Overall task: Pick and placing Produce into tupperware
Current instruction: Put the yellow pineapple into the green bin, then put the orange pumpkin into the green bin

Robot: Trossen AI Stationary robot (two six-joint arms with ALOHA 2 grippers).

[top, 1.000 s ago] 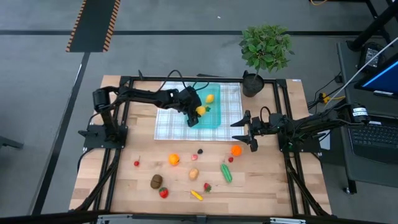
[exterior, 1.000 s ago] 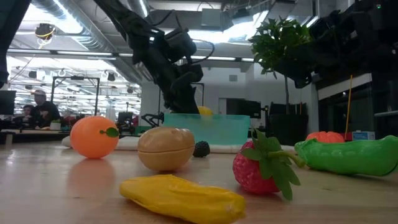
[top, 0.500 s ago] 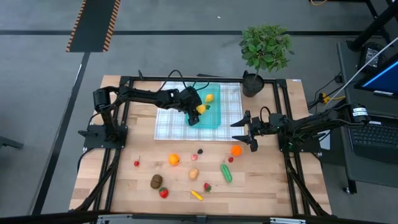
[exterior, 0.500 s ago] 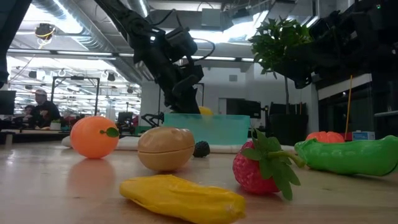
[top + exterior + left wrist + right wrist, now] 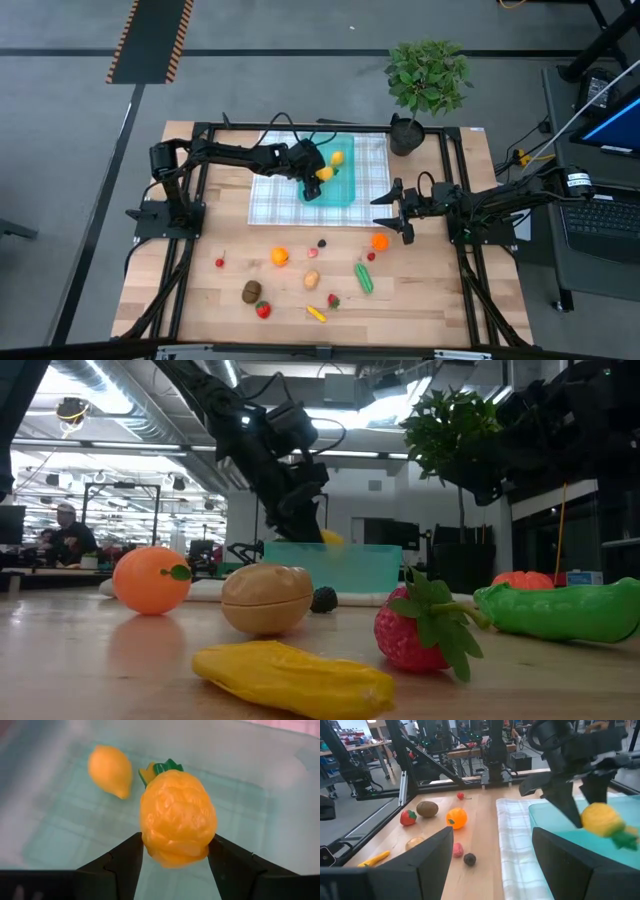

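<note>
Almost nothing changed from a second ago: only, in the low view, left gripper nudged slightly sideways above the tupperware, fingers seemingly a touch wider.

Inside the tupperware, counted: one lemon on the floor, plus one bumpy yellow fruit with green leaves.

Out on the bare table: two oranges, two strawberries, one cucumber, one kiwi, one potato, one yellow piece, and a few tiny red and dark bits too small to name.

Bumpy yellow fruit between the left fingers, touching both, pinched over the tupperware near its middle, beside the lemon.

Right gripper spread wide, holding nothing, waiting with fingertips over the right edge of the checked cloth, near one orange.
</note>
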